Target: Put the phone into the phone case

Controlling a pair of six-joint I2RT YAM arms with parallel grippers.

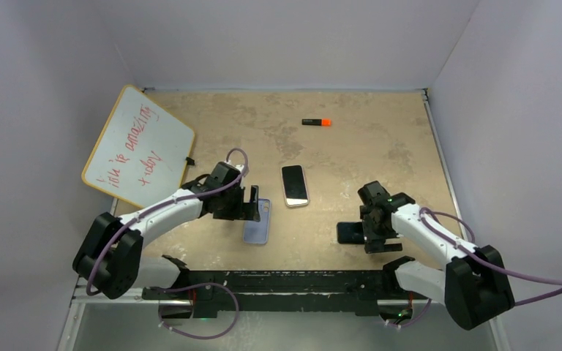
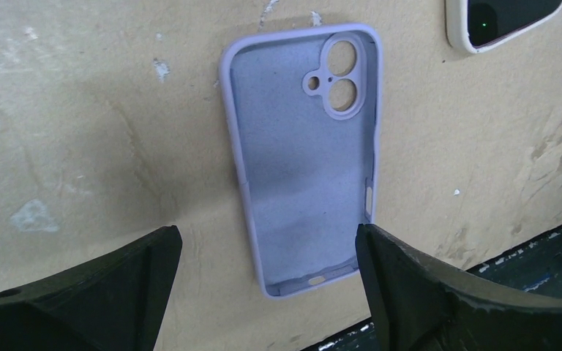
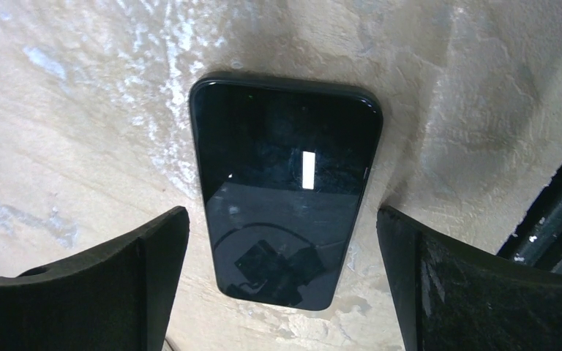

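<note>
Left fingers [image 2: 102,292] flank phone case [image 2: 300,168]: lengthwise, cutout end far.

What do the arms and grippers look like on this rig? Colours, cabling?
Both alike: left arm and right arm have white links with bulky black joint housings. A purple cable runs along each. The left gripper and right gripper are black, with thick wedge-shaped fingers.
</note>
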